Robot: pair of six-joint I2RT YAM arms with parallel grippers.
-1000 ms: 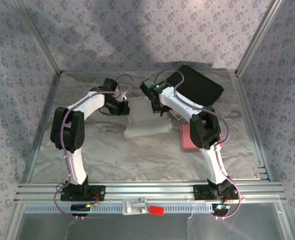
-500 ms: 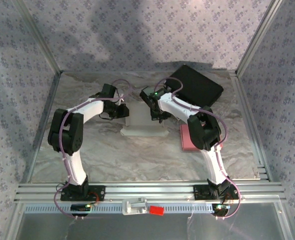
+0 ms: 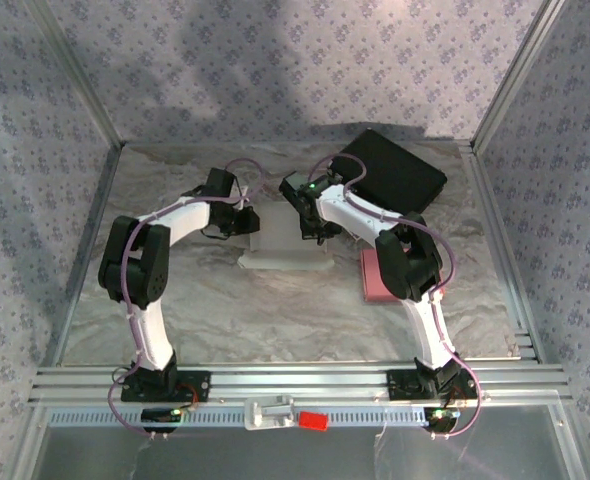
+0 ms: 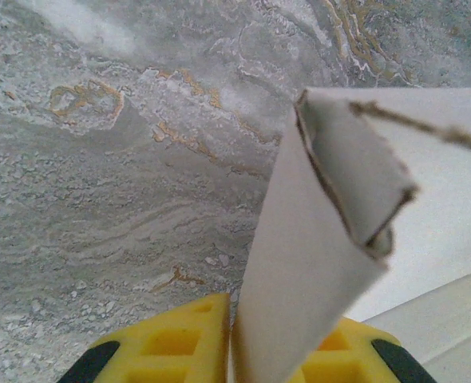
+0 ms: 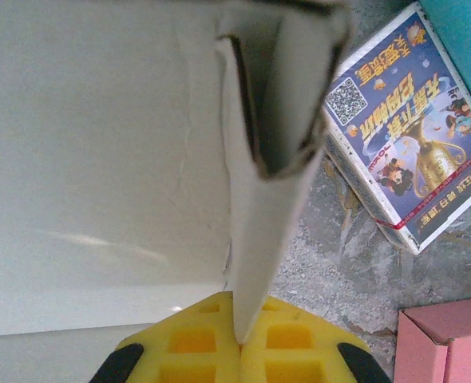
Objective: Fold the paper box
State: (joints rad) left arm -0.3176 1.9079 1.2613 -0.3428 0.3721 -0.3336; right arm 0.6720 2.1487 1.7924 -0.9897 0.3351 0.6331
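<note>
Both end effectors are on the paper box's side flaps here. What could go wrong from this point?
1. The right end effector pinches a doubled flap of the paper box, while the left end effector is still part open around another; pulling apart could tear or crease it, or a flap could slip free.
2. The right end effector works close to the printed carton and pink box; a sweep might knock them.

My gripper (image 5: 239, 339) at near edge, yellow fingers (image 5: 186, 341) pressed together on doubled flap (image 5: 267, 159) of paper box (image 5: 100, 159). Flap stands upright between pads, far end curled open, torn-looking edge. Broad white panel of box spreads to left, touching flap. Right of flap, on marbled table (image 5: 339, 271): small printed carton (image 5: 407, 167) with cartoon figures and QR code, lying flat, tilted. Pink box (image 5: 447, 347) in near right corner, just beside carton. Teal surface (image 5: 459, 48) at far right corner.
</note>
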